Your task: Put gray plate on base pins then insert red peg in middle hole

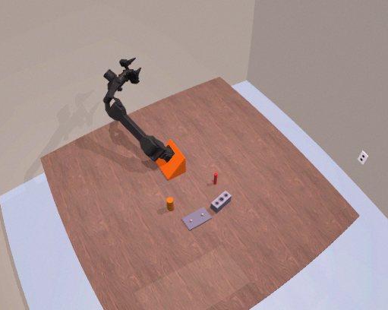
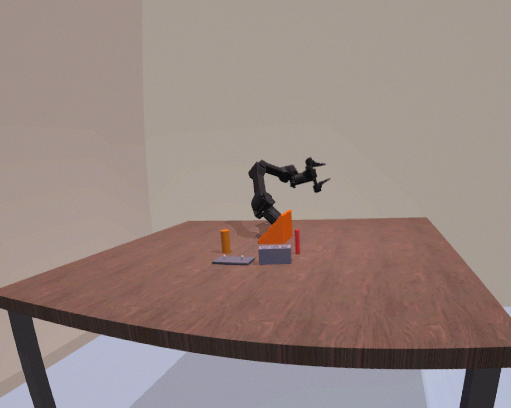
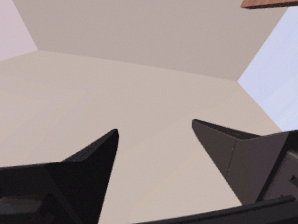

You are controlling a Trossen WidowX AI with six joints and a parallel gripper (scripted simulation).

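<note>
The gray plate (image 1: 222, 205) (image 2: 275, 255), a thick block with three holes in its top, rests on the table beside the base, apart from it. The base (image 1: 197, 222) (image 2: 233, 261) is a flat gray slab with two small light pins standing up. The red peg (image 1: 216, 178) (image 2: 297, 242) stands upright on the table, on the robot's side of the plate. My gripper (image 1: 137, 63) (image 2: 327, 171) (image 3: 155, 127) is open and empty, high up and far from all three. The wrist view shows none of them.
An orange cylinder (image 1: 170, 204) (image 2: 225, 241) stands upright near the base, on the robot's side. The arm rises from an orange wedge-shaped mount (image 1: 180, 172) (image 2: 282, 229) on the wooden table (image 1: 291, 197) (image 2: 333, 300). Walls stand behind the arm.
</note>
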